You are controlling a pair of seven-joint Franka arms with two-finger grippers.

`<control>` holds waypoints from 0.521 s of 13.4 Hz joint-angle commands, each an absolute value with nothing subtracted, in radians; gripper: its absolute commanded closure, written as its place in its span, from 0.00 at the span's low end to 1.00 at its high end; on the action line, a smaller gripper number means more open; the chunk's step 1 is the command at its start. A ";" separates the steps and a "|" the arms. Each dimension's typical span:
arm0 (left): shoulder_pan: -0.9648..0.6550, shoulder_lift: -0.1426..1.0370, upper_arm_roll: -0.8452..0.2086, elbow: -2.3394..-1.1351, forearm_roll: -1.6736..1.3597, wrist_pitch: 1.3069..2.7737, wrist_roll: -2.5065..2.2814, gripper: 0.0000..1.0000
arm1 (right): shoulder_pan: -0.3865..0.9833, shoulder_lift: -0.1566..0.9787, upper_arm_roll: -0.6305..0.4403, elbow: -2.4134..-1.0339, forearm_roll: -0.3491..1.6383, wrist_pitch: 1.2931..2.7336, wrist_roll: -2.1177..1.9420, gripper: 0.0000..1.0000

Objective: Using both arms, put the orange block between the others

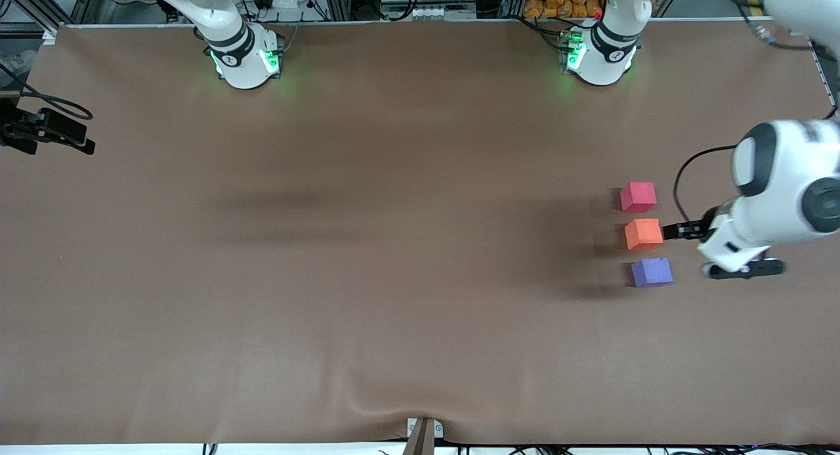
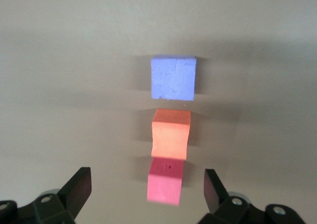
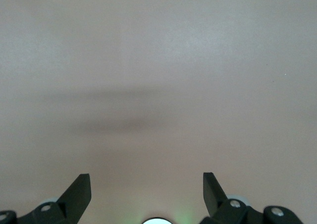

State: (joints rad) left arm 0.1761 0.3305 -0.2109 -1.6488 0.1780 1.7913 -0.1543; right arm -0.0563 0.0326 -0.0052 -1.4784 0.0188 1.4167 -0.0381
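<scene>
**Orange block: set in the row, released**

Orange block (image 1: 643, 234): matte, foam-like; judged light, slightly yielding, best taken by two flat sides. Placed on the table (image 1: 394, 245) between the pinkish-red cube (image 1: 638, 197) and the blue-purple cube (image 1: 651, 272).

Left gripper (image 2: 147, 189): beside the row, spread wide, holding nothing.

Right gripper (image 3: 146, 187): waiting, wide open, empty.

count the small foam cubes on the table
3, in a row toward the left arm's end of the table: small matte pinkish-red foam cube farthest from the front camera, orange one between, blue-purple one nearest. None appear hidden.
</scene>
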 commanded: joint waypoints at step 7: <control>0.179 0.132 -0.244 -1.434 0.051 1.576 -0.149 0.00 | -0.055 0.021 -0.008 -1.474 0.023 1.414 -0.025 0.00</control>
State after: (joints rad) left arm 0.1750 0.1802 -0.2415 -1.4206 0.0871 1.6062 -0.1542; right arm -0.0563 0.0326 -0.0058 -1.4766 0.0188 1.4169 -0.0381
